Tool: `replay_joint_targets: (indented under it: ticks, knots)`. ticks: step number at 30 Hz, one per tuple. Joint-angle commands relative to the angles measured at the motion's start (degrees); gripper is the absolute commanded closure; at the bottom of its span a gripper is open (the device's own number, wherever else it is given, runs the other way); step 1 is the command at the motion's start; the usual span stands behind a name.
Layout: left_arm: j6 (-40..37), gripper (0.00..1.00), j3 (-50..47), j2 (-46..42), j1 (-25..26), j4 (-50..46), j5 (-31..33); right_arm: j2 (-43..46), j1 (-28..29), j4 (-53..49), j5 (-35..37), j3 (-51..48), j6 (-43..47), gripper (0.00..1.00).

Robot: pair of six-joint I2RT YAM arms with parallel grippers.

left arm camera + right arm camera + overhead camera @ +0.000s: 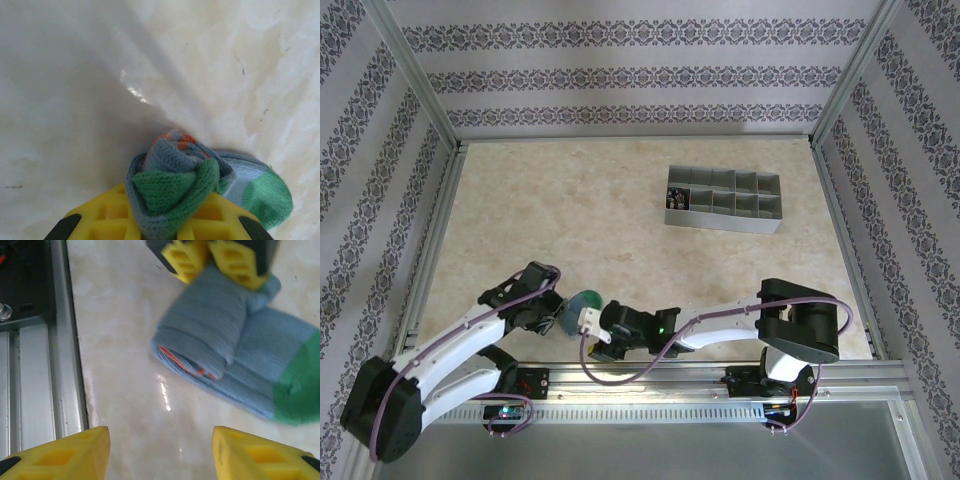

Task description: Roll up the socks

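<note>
Knitted fabric, blue-teal, one sock: we enter it as partly rolled, lying on the pale marbled surface. The rolled end shows an orange band at its open side and sits pinched between the left fingers. The flat remainder, with the green heel, trails away from them across the surface.

Left fingers: set narrow, clamped on the top of the roll. From their own camera we see gathered folds bunched directly between the two yellow tips.

Right fingers: spread wide, nothing between them, hanging over bare surface just short of the roll, whose open side faces them. An aluminium rail runs off to one side of them.

Handling, in our judgement: light, limp and compressible. It will not keep its shape unaided, and the roll would likely loosen if released. The knit grips the fingers well but slides readily on the smooth surface. Best hold: across the full thickness of the roll near its middle, not on a loose outer layer.

Also entered: a grey compartment tray, well beyond both sets of fingers. One dark item lies in an end compartment, too small to identify.
</note>
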State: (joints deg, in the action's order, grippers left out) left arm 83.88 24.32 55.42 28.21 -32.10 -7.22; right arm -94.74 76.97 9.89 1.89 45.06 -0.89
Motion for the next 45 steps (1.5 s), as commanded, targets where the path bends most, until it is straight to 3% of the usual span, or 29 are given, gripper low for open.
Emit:
replay_joint_targets:
  ticks: [1,15,18,21,22,24,26,29,32,35,39,45]
  knots:
    - [0.68,1.0,0.11,3.71,1.94,-11.09,-1.3,-1.79,1.63,0.52,10.53,3.83,3.41,0.44]
    - [3.83,1.0,1.26,7.79,2.42,-7.9,-4.09,-16.68,3.02,0.56,19.98,16.54,4.12,0.45]
    - [3.98,1.0,1.37,6.64,2.41,-8.31,-4.77,-19.55,2.28,-3.89,21.5,19.39,1.87,0.53]
    - [4.74,1.0,1.87,4.45,2.38,-8.61,-5.34,-20.53,0.73,-9.06,20.48,18.61,-2.41,0.78]
    - [5.0,0.98,2.04,3.68,2.4,-8.47,-5.65,-20.11,-0.03,-9.64,19.33,16.94,-4.01,0.87]
    - [5.33,0.82,2.44,2.3,2.38,-7.79,-6.28,-18.97,-1.87,-9.96,14.99,13.36,-6.75,0.99]
    - [5.72,0.62,3.08,0.81,2.38,-7.14,-6.43,-17.3,-3.74,-7.62,8.6,8.11,-8.47,1.0]
    - [5.77,0.39,4.47,-1.32,2.39,-6.3,-5.45,-15.05,-6.75,-0.65,-2.36,0.38,-10.89,1.0]
    - [5.48,0.26,5.77,-2.35,2.29,-5.39,-4.67,-14.08,-9.91,5.89,-12.26,-4.86,-12.3,1.0]
    - [4.69,0.22,6.48,-3.01,2.22,-3.91,-4.64,-15.21,-13.66,10.15,-21.32,-7.05,-14.5,1.0]
    - [3.48,0.22,6.73,-3.97,2.35,-3.53,-5.12,-16.24,-17.26,15.52,-26.16,-10.22,-18.06,1.0]
    - [1.55,0.36,4.76,-4.09,2.55,0.27,-8.54,-17.06,-21.6,20.67,-30.96,-13.84,-22.61,1.0]
